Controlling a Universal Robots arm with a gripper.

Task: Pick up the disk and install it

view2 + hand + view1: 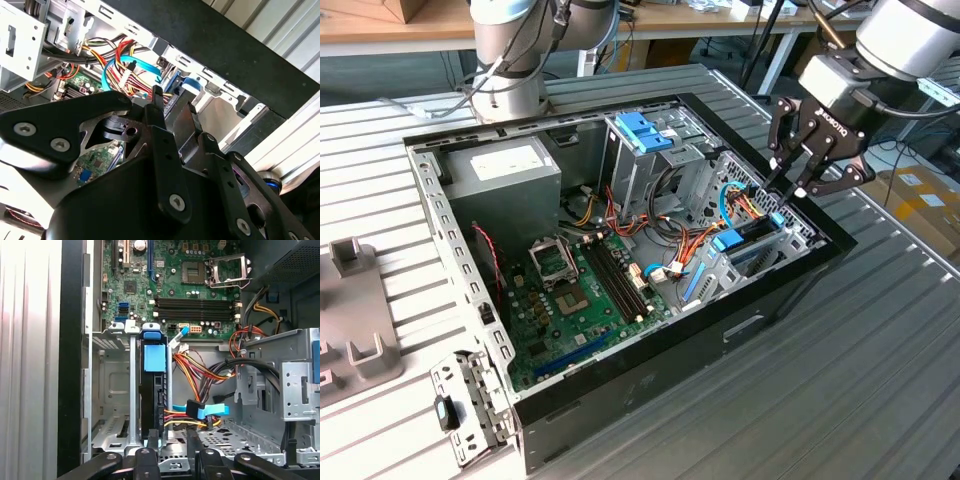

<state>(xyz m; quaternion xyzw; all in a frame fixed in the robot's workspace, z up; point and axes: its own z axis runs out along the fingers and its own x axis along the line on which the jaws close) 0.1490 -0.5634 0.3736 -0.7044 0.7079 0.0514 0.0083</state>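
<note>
The disk (pixel 752 250), a dark drive with blue rails and a blue tab (pixel 728 240), stands on edge in the metal bay at the case's near right corner in the exterior view. In the first wrist view the disk (pixel 152 390) sits between the bay's metal walls, blue tab toward the motherboard. My gripper (pixel 783 190) hovers just above the bay's far end, fingers pointing down and open, with nothing between them. Its fingertips (pixel 152 440) show near the disk's cable end, and the gripper (pixel 175 105) appears over the bay in the second wrist view.
The open black computer case (pixel 790 290) lies on a slatted metal table. Orange, yellow and blue cables (pixel 200 412) crowd beside the bay. A tall metal drive cage with a blue handle (pixel 642 130) stands mid-case. Grey fixtures (pixel 360 320) sit at the exterior view's left.
</note>
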